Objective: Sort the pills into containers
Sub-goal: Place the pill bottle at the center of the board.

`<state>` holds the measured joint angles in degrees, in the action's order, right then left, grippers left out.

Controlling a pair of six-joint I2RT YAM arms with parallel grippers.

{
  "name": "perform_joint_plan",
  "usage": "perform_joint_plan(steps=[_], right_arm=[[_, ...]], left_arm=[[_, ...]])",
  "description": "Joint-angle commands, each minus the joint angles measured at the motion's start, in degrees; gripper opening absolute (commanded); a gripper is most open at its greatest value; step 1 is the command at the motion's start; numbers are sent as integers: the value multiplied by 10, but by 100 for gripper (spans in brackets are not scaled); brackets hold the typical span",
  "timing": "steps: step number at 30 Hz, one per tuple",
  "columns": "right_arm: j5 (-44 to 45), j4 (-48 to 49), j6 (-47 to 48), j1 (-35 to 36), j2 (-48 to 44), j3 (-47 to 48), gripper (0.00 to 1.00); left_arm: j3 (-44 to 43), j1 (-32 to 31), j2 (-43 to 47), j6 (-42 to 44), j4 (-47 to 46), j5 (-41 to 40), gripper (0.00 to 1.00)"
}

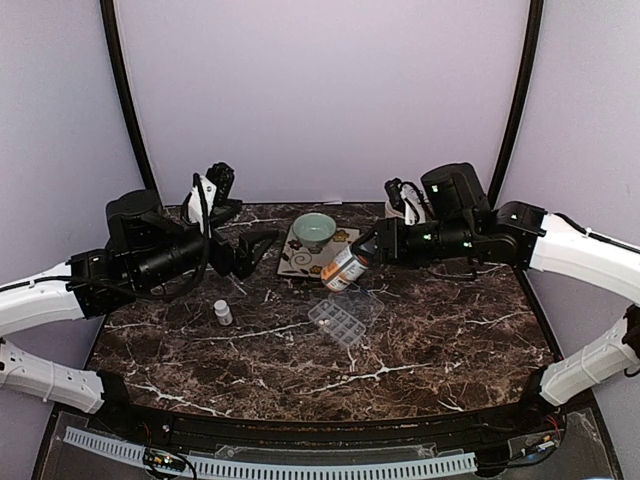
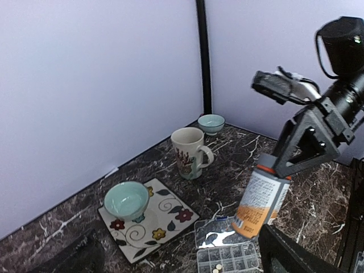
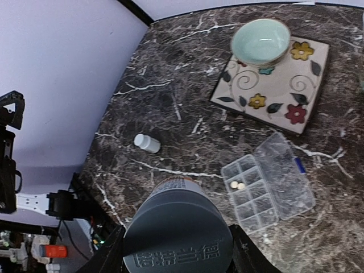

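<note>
From above, one marble table (image 1: 430, 345) carries one clear pill box (image 1: 338, 322) lying near its middle with its lid folded open, one tiny white bottle (image 1: 223, 313) standing well to its left, and one pale green bowl (image 1: 314, 231) on one flowered square plate (image 1: 298, 262). The left gripper (image 1: 255, 252) hangs above the table with its jaws spread wide, holding nothing. The right gripper (image 1: 362, 252) is clamped on one orange bottle (image 1: 343, 272), tilted in the air just behind the box. The left wrist camera counts two bowls, a second small bowl (image 2: 211, 122) sitting at the back beside one mug (image 2: 187, 152), and two pills (image 2: 217, 268) in the box. The right wrist camera shows the grey cap (image 3: 179, 233) between both fingers (image 3: 245, 253), the compartments (image 3: 253, 202) in two rows, and both pills together in one compartment of the row away from the lid.
</note>
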<state>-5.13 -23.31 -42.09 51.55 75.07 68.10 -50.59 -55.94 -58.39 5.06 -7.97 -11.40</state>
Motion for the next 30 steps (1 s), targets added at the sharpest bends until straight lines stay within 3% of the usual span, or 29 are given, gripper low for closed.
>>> perform_joint_plan(steps=[1,9,20,30], right_arm=[[115,-63,54,-25,-31,-1,0],[209,-128,94,-99,-47,-25,0],[245,-116,171,-222,22,-64,0],[236,-78,214,-267,130,-40,0]], left_arm=[[-1,100,-6,-147,48,95,98],[20,263,-57,-281,59,254,98],[38,318,-78,-292,89,275,98],[52,324,-72,-285,100,261,97]])
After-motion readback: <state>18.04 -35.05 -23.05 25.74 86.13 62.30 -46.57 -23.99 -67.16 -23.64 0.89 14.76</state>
